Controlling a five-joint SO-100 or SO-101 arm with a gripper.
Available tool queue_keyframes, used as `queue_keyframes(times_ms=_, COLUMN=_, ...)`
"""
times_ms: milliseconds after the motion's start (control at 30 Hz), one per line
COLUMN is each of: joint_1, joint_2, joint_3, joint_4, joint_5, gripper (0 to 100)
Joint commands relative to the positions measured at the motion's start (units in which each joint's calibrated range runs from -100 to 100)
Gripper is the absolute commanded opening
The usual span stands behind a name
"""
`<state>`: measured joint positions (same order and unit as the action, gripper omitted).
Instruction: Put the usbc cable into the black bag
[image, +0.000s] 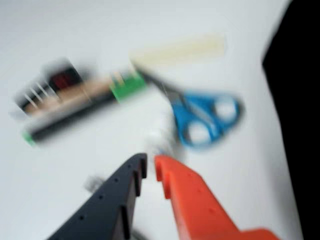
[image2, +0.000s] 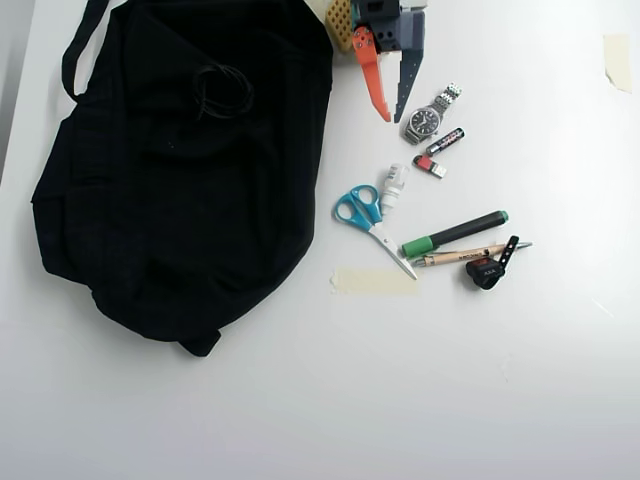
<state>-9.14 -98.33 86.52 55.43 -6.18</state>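
Lying coiled on top of the black bag (image2: 170, 190), the usbc cable (image2: 222, 90) sits in the bag's upper part, toward 12 o'clock of the fabric in the overhead view; the coil is roughly round, so no clear long axis can be read, and its plug end cannot be made out against the dark cloth. The bag covers the left half of the white table (image2: 480, 400), its strap looping at 11 o'clock. The tool (image2: 392, 118) hangs at 12 o'clock of the overhead view, just right of the bag's edge and well apart from the cable, its orange finger (image2: 371, 75) and dark finger (image2: 409, 70) pointing toward 6 o'clock with a narrow gap between the tips and nothing held. In the wrist view the tool (image: 151, 167) shows the same narrow gap, empty; that view is blurred. Below the tool lie a wristwatch (image2: 428, 117), a small red-and-black stick (image2: 437, 152), blue scissors (image2: 367, 219) with blades pointing to 4 o'clock, a black-and-green marker (image2: 455, 233), a tan pen (image2: 468, 256), a small black gadget (image2: 490, 269) and a strip of tape (image2: 372, 281).
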Motion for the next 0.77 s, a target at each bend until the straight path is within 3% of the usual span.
queue_keyframes(times_ms=0, joint_1=-0.06, joint_2=-1.25, joint_3=8.09, joint_4=-0.48, joint_5=0.1, gripper=3)
queue_keyframes(times_ms=133, joint_1=-1.18, joint_2=-1.17, joint_3=12.76, joint_4=0.64, joint_5=0.2, gripper=2)
queue_keyframes(times_ms=367, joint_1=-0.59, joint_2=-1.17, joint_3=12.76, joint_4=15.37, joint_5=0.25, gripper=2)
queue_keyframes(times_ms=733, joint_1=-0.59, joint_2=-1.17, joint_3=12.76, joint_4=15.2, joint_5=0.25, gripper=2)
